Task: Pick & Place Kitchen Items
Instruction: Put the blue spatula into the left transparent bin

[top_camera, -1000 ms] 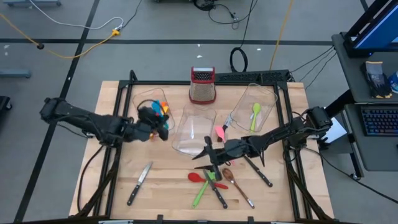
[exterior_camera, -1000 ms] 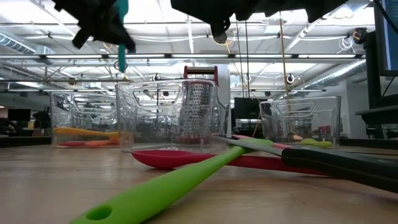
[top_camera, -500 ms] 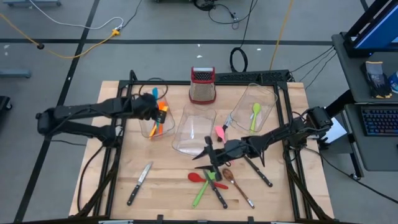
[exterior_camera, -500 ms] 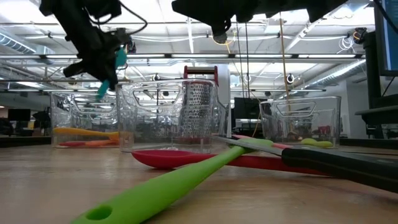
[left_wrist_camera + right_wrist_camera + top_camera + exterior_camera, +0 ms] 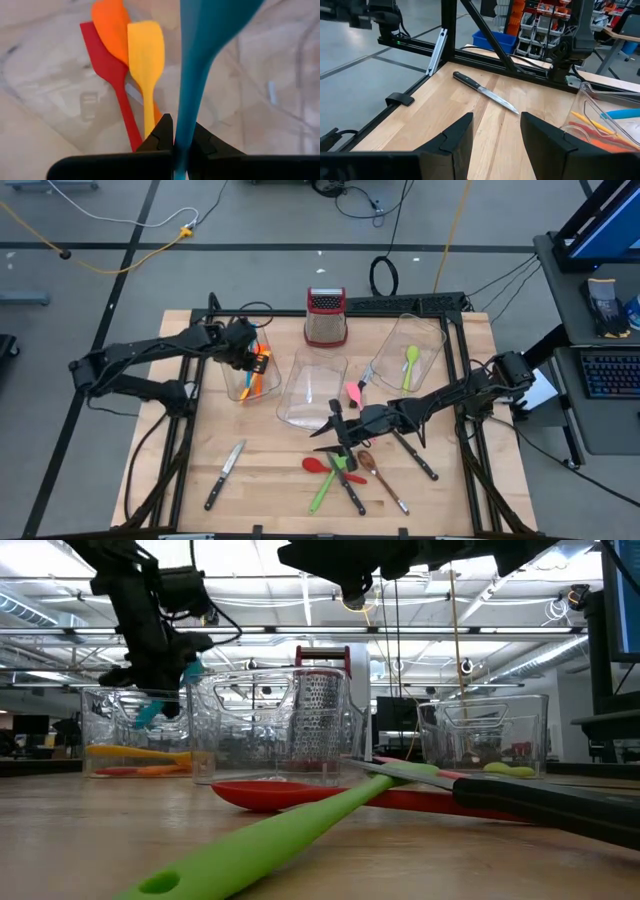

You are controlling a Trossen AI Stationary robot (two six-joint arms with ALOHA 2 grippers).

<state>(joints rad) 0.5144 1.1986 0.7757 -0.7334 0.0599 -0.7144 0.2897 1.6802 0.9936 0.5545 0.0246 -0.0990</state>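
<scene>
Since a second earlier, the left claw (image 5: 243, 346) had swung from beside the left bin (image 5: 232, 383) to over it, near the table's far-left corner. It was clamped on the teal spatula (image 5: 200, 60), placing it; by my judgement the next move called for lowering, then letting go. Its long axis ran steeply, handle down toward the red (image 5: 112, 80), orange (image 5: 112, 25) and yellow (image 5: 146, 65) spatulas. The right claw (image 5: 496, 131), fingers apart, waited mid-table.

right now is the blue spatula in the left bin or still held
Still held. The left hand is shut on the blue spatula over the left bin, above the red, orange and yellow spatulas lying inside.
</scene>
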